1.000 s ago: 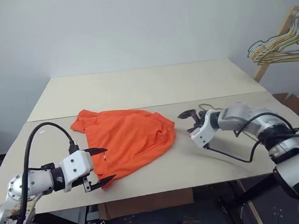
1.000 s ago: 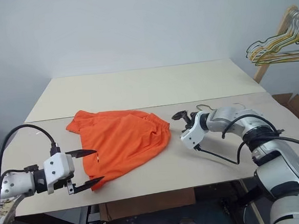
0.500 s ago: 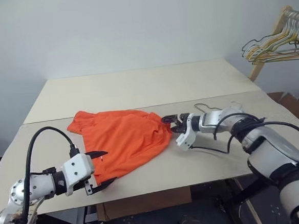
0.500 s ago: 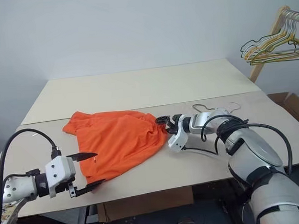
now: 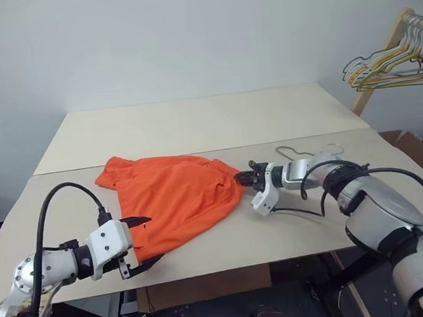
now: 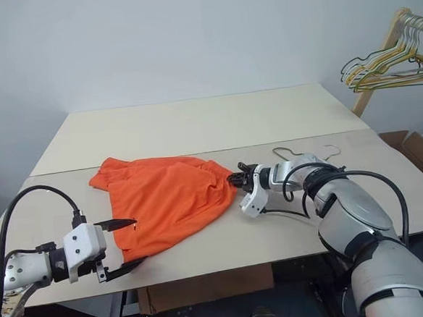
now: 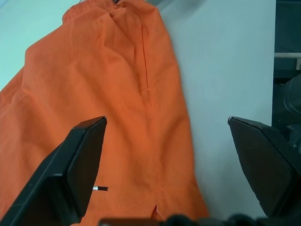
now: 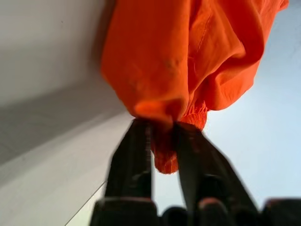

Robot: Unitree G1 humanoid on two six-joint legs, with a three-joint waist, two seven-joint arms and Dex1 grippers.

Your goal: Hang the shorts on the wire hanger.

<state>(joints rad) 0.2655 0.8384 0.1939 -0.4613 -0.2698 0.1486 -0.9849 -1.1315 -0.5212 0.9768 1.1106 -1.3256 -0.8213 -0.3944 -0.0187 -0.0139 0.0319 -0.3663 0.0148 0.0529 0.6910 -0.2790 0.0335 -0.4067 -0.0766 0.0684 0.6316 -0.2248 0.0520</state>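
Observation:
The orange shorts [image 5: 178,197] lie crumpled on the near half of the beige table [image 5: 194,123]. My right gripper [image 5: 243,176] has reached in from the right and is shut on the gathered waistband at their right edge; the right wrist view shows orange cloth pinched between the fingers [image 8: 141,155]. My left gripper [image 5: 141,242] hovers open at the shorts' near left hem, jaws wide apart, with cloth and bare table between them in the left wrist view [image 7: 167,120]. The thin wire hanger [image 6: 292,151] lies flat on the table just behind my right forearm, partly hidden by it.
A wooden rack [image 5: 379,67] at the far right holds a bunch of pale wire hangers [image 5: 391,73]. A cardboard box [image 5: 414,148] sits below it beside the table. A seam runs across the table behind the shorts. The front edge is close under my left gripper.
My right gripper has moved left to the shorts' right edge and shut on the waistband. The left gripper has stayed open in place.

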